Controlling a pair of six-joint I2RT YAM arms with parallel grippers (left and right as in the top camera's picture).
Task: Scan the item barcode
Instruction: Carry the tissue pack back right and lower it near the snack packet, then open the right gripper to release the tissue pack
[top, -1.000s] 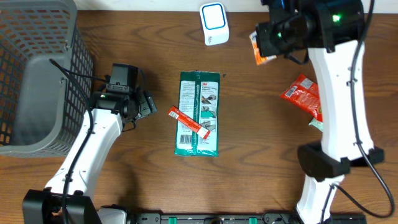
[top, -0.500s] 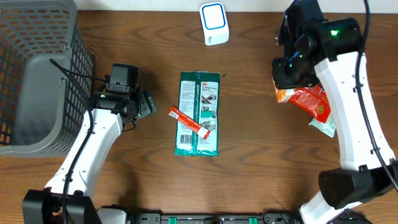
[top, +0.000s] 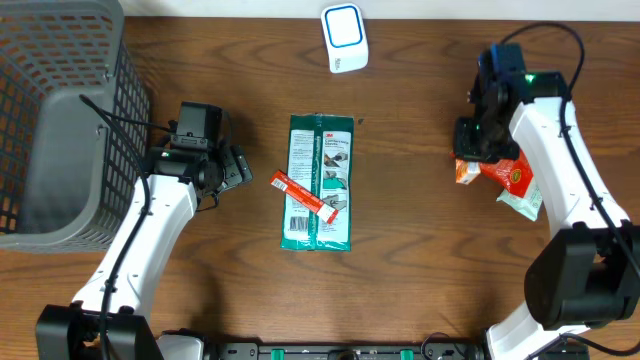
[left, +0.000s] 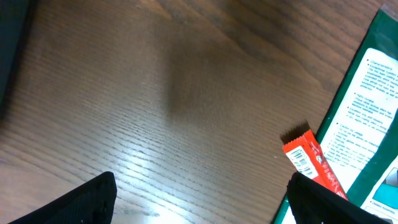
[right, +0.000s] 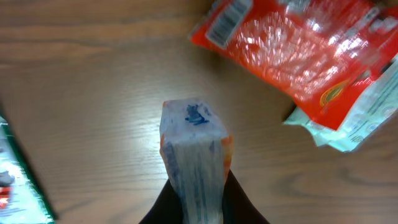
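Right gripper (top: 478, 152): nearly closed and clamped on a small orange-and-white pack (top: 466, 172), with 1 dark finger (right: 160, 208) pressed against each flat side. It holds nothing else.
Left gripper (top: 238, 165): jaws spread wide, holding and touching nothing. It hangs over the bare brown wooden table (top: 420, 260), near the left end of a thin red stick sachet (top: 298, 193).
Item location: the pack is at the right side of the table, just left of a crinkly red foil bag (top: 508, 170). It is well apart from the white scanner with a blue ring (top: 343, 38) at the far edge.
Other goods: the sachet lies slantwise across a long green-and-white flat packet (top: 320, 182) in the middle. A pale green-and-white wrapper (top: 523, 204) lies partly under the red bag. A grey mesh basket (top: 60, 120) fills the far-left corner.
Right wrist view only: the pack's white end, with a blue smudge, points at the camera, and a barcode (right: 221, 28) shows on the red bag's corner.
Left wrist view only: the 2 black fingertips (left: 93, 196) sit in the bottom corners with bare wood between them, and the sachet's end carries a small barcode panel (left: 303, 155).
Overhead view only: the scanner and both white arms.
Unclear: whether the pack touches the table.
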